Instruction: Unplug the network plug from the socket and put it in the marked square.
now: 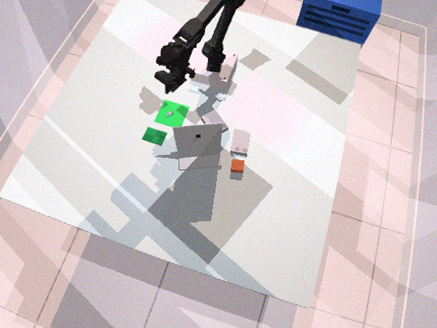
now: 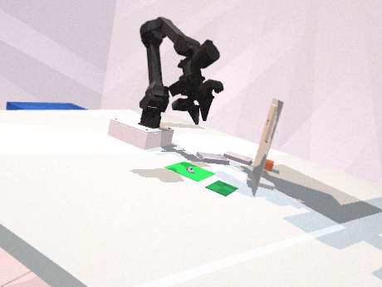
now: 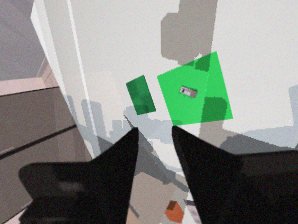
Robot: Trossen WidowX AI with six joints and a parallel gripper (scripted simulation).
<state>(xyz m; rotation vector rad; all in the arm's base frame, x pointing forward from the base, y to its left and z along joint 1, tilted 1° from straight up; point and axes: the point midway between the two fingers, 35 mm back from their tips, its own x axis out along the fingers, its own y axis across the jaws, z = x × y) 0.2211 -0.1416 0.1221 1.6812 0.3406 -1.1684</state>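
The small grey network plug [image 1: 170,114] [image 2: 190,169] [image 3: 188,89] lies flat on the table inside the bright green marked square [image 1: 180,116] [image 2: 203,174] [image 3: 172,95]. The upright grey panel [image 1: 198,144] [image 2: 266,141] stands just beyond the square, and its socket [image 1: 198,136] shows as a small dark hole. My gripper [image 1: 170,84] [image 2: 200,120] [image 3: 155,130] hangs well above the table, up and back from the square. Its fingers stand apart with nothing between them and touch nothing.
A smaller dark green patch [image 1: 154,136] [image 2: 222,187] [image 3: 140,95] lies beside the square. An orange block [image 1: 238,165] [image 2: 269,165] and pale flat blocks [image 1: 240,141] [image 2: 213,158] lie near the panel. A blue crate [image 1: 343,9] stands at the far corner.
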